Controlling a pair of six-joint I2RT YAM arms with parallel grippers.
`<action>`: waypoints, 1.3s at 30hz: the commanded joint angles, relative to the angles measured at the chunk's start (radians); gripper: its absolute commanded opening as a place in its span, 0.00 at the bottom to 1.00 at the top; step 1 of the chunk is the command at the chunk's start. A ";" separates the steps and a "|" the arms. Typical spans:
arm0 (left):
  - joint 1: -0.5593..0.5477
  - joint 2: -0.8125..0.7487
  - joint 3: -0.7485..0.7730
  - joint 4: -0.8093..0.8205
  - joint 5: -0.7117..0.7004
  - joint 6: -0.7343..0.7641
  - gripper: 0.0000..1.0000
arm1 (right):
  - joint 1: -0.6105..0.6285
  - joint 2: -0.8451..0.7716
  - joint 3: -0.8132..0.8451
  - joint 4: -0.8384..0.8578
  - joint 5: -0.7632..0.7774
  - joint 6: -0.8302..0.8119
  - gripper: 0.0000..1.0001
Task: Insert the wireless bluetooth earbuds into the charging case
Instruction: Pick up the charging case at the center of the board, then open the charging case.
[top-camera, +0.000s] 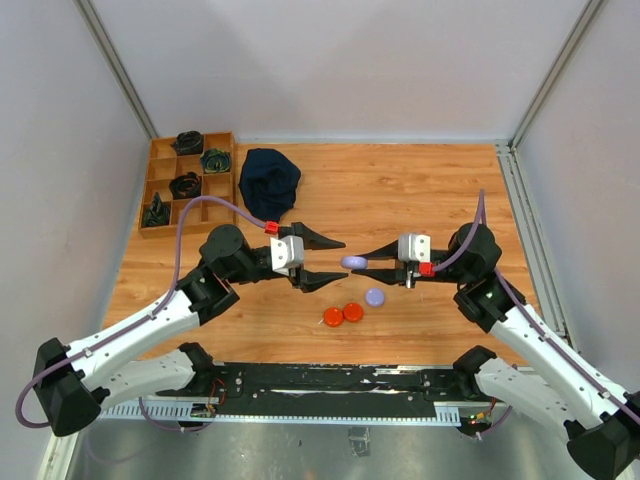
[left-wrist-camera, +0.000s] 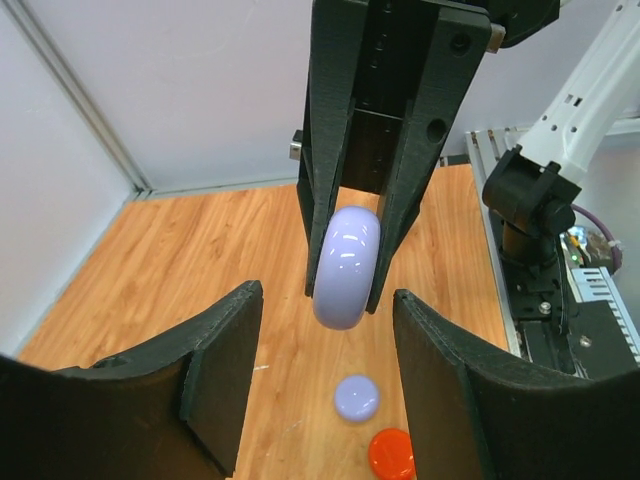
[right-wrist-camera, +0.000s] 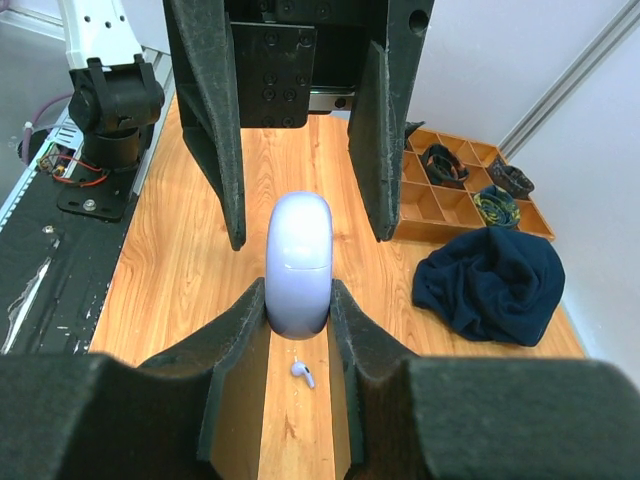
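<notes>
My right gripper (top-camera: 362, 261) is shut on the lavender charging case (right-wrist-camera: 298, 260), which is held above the table with its lid seam closed. The case (top-camera: 354, 262) points toward my left gripper (top-camera: 343, 265), which is open; the case end (left-wrist-camera: 348, 265) hangs just ahead of its spread fingers (left-wrist-camera: 215, 360), untouched. One small lavender earbud (right-wrist-camera: 303, 374) lies on the wood below the case, between the right fingers (right-wrist-camera: 240, 320). I see no other earbuds.
A lavender disc (top-camera: 375, 297) and two orange discs (top-camera: 352, 311) (top-camera: 332, 317) lie on the wooden table in front of the grippers. A compartmented wooden tray (top-camera: 152, 190) sits at the back left, with a dark blue cloth (top-camera: 270, 180) next to it.
</notes>
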 joint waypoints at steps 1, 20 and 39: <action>0.004 0.011 0.021 0.018 0.040 0.015 0.60 | 0.010 -0.010 -0.032 0.087 -0.014 0.014 0.08; 0.005 0.027 0.026 0.085 -0.058 -0.074 0.50 | 0.011 0.005 -0.062 0.167 -0.031 0.064 0.08; 0.006 -0.035 0.045 0.073 -0.149 -0.138 0.55 | 0.010 0.015 -0.071 0.149 -0.040 0.044 0.08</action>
